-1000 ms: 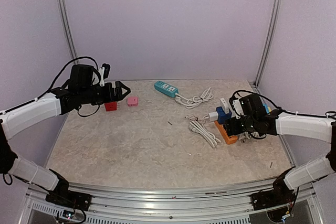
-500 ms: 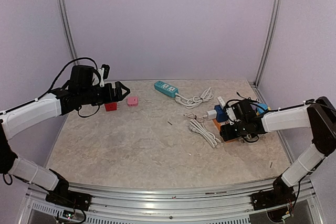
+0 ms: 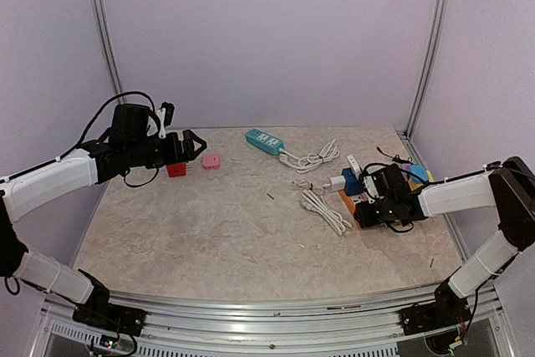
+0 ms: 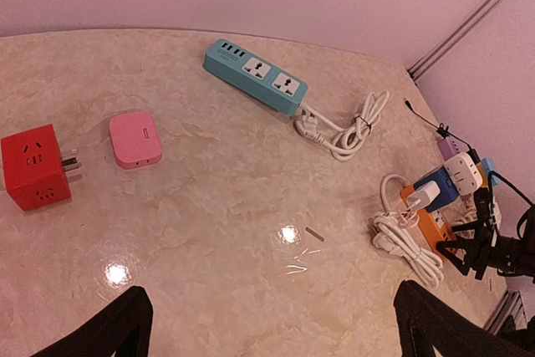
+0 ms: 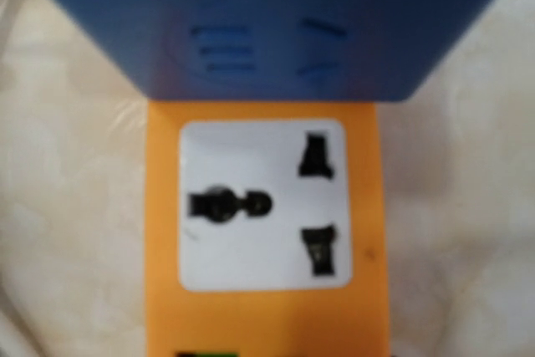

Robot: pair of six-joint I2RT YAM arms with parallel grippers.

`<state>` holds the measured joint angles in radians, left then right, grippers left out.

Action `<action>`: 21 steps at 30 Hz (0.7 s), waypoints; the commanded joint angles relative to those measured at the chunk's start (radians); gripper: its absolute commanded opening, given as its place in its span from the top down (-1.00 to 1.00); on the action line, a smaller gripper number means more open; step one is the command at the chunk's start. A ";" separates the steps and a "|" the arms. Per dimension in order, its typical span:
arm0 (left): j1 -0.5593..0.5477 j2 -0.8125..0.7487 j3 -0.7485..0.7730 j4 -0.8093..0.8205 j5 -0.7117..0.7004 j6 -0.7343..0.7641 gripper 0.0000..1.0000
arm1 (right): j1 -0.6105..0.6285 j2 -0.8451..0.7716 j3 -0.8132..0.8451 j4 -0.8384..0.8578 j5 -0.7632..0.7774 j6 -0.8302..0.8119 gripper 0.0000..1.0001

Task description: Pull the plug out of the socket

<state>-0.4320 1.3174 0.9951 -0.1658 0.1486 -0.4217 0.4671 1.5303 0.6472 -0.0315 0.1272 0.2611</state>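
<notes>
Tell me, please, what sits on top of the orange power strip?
A blue cube adapter sits on one end of the orange power strip; one free socket shows beside it. Whatever lies under the cube is covered.

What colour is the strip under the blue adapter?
Orange; the strip is clearest in the right wrist view.

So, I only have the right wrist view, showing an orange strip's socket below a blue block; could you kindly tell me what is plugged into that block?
Observer: From above, a white plug sits in the blue block's left side.
Operator: Where does its cable go?
Observer: It seems to join a white coiled cable lying left of the orange strip.
Operator: And the left arm?
Observer: The left gripper hangs open near the red cube, far left.
</notes>
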 commanded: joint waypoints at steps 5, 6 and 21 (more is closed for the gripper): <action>-0.004 -0.019 0.005 0.003 -0.016 0.002 -0.97 | 0.017 -0.099 -0.064 0.088 -0.087 0.016 0.35; -0.004 -0.018 0.006 0.003 -0.015 0.001 -0.98 | 0.029 -0.100 -0.062 0.092 -0.086 0.013 0.38; 0.000 -0.061 -0.005 -0.023 -0.033 -0.006 -0.97 | 0.417 0.161 0.079 0.126 0.064 0.164 0.57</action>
<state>-0.4320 1.2934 0.9951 -0.1673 0.1394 -0.4225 0.7734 1.6119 0.6849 0.0551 0.2077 0.3332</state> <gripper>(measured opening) 0.988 0.507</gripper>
